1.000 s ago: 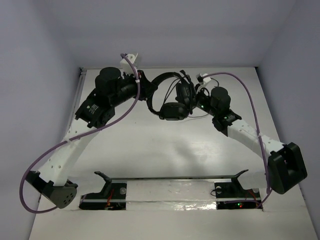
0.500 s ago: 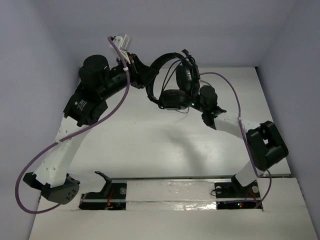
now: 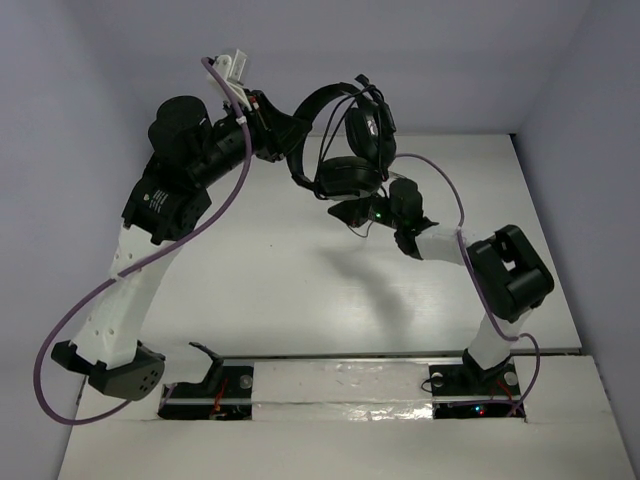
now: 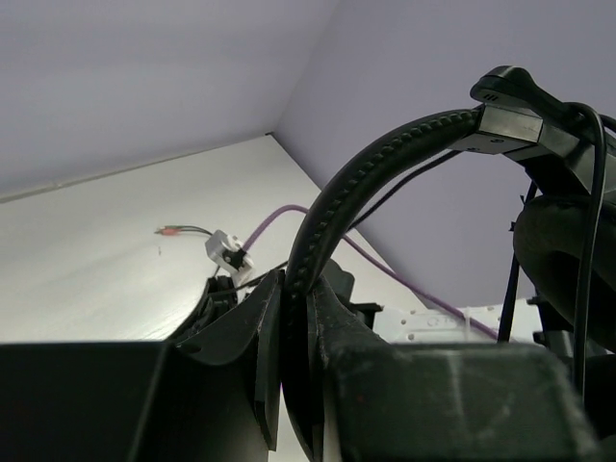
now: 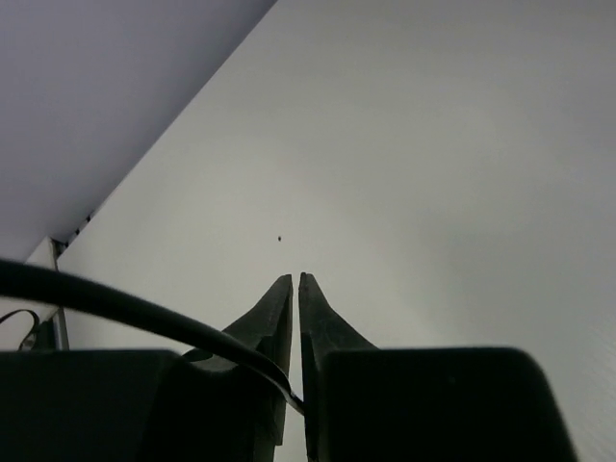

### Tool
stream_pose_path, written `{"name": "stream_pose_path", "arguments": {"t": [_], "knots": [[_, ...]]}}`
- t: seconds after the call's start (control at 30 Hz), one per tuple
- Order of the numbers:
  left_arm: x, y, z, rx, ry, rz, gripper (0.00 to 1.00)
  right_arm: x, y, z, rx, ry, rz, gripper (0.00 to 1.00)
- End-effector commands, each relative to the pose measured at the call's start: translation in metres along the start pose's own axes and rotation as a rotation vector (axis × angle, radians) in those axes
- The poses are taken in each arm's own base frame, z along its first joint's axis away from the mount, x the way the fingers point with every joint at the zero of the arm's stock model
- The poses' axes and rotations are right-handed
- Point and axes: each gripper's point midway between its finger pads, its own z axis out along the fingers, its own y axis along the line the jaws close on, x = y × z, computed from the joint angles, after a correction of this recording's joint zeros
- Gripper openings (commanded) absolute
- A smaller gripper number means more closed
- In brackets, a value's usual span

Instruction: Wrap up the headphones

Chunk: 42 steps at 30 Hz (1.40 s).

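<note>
The black headphones (image 3: 352,172) hang in the air above the far part of the table. My left gripper (image 3: 297,157) is shut on the curved headband (image 4: 385,159), which runs up out of the jaws in the left wrist view; one earcup (image 4: 568,255) hangs at the right there. My right gripper (image 3: 352,213) sits just below the earcups, shut on the thin black cord (image 5: 115,300), which enters between the fingers from the left. In the right wrist view the gripper (image 5: 294,281) points nearly level across the white table.
White table (image 3: 300,290) with grey walls at the back and sides. Purple robot cables (image 3: 230,195) loop along both arms. A white connector on a purple cable (image 4: 229,255) shows behind the left jaws. Two black stands (image 3: 215,365) sit at the near edge.
The left arm has lifted the headphones up and a little left. The right arm has folded in, bringing its gripper under the earcups with the cord.
</note>
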Motion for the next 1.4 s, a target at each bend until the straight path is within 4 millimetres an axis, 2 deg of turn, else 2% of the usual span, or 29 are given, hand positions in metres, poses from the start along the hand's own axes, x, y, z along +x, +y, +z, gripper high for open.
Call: {"name": "stream_pose_path", "arguments": {"t": [0.0,0.1,0.13,0.17,0.2,0.23,0.27,0.3,0.33,0.37,0.4,0.5,0.53,0.6,0.63,0.73,0.77,0.87,0.93,1.0,1.07,1.17,1.23,1.33,1.37], "knots": [[-0.049,-0.016,-0.012,0.021,-0.162,-0.002,0.0,-0.009,0.018,-0.002,-0.053,-0.048,-0.026,0.12],[-0.061,0.003,-0.008,-0.054,-0.217,-0.014,0.0,0.0,0.04,-0.002,-0.052,-0.042,-0.013,0.0],[-0.065,0.013,-0.004,-0.097,-0.242,-0.02,0.0,0.014,0.04,-0.005,-0.032,-0.006,0.005,0.0],[-0.067,0.019,-0.003,-0.128,-0.26,-0.021,0.0,0.014,0.043,-0.006,-0.005,-0.014,0.006,0.0],[-0.069,0.027,-0.001,-0.159,-0.276,-0.012,0.0,0.024,0.054,-0.006,-0.015,0.009,0.01,0.0],[-0.074,0.045,0.0,-0.237,-0.308,-0.013,0.0,0.034,0.057,-0.009,-0.002,0.038,0.02,0.0],[-0.077,0.056,0.0,-0.284,-0.336,-0.008,0.0,0.037,0.057,-0.014,0.038,0.035,0.024,0.0],[-0.081,0.072,-0.001,-0.354,-0.366,-0.003,0.0,0.05,0.065,-0.016,0.047,0.075,0.034,0.0],[-0.08,0.079,0.0,-0.381,-0.378,-0.001,0.0,0.055,0.068,-0.019,0.056,0.091,0.038,0.0],[-0.082,0.094,-0.001,-0.426,-0.4,-0.001,0.0,0.059,0.069,-0.022,0.087,0.097,0.042,0.0],[-0.083,0.103,-0.002,-0.449,-0.412,-0.003,0.0,0.064,0.081,-0.027,0.086,0.123,0.044,0.0],[-0.077,0.128,0.003,-0.537,-0.427,-0.017,0.0,0.067,0.097,-0.036,0.106,0.142,0.034,0.0],[-0.074,0.147,0.002,-0.601,-0.437,-0.01,0.0,0.076,0.103,-0.039,0.121,0.18,0.025,0.0],[-0.065,0.157,0.008,-0.63,-0.421,-0.01,0.0,0.078,0.112,-0.045,0.135,0.197,0.008,0.0],[-0.062,0.17,0.009,-0.678,-0.429,-0.003,0.0,0.084,0.124,-0.053,0.131,0.233,-0.005,0.0],[-0.043,0.201,0.014,-0.764,-0.395,0.002,0.0,0.085,0.136,-0.063,0.158,0.271,-0.029,0.0],[-0.037,0.207,0.018,-0.775,-0.384,-0.001,0.0,0.088,0.144,-0.065,0.151,0.285,-0.049,0.0],[-0.017,0.229,0.026,-0.835,-0.34,0.004,0.0,0.088,0.149,-0.072,0.206,0.324,-0.088,0.0],[-0.006,0.244,0.028,-0.889,-0.322,0.013,0.0,0.095,0.159,-0.08,0.212,0.372,-0.119,0.0],[0.002,0.256,0.028,-0.92,-0.309,0.01,0.0,0.088,0.174,-0.083,0.185,0.37,-0.124,0.0],[0.015,0.265,0.037,-0.926,-0.276,-0.004,0.0,0.081,0.18,-0.084,0.177,0.378,-0.125,0.0],[0.037,0.279,0.046,-0.944,-0.214,-0.002,0.0,0.083,0.182,-0.09,0.201,0.42,-0.16,0.0],[0.056,0.284,0.053,-0.946,-0.164,0.01,0.0,0.071,0.184,-0.093,0.207,0.415,-0.185,0.0],[0.095,0.281,0.062,-0.924,-0.069,0.037,0.0,0.042,0.188,-0.097,0.235,0.362,-0.232,0.0],[0.115,0.284,0.063,-0.921,-0.028,0.04,0.0,0.032,0.187,-0.098,0.255,0.341,-0.25,0.0]]}}
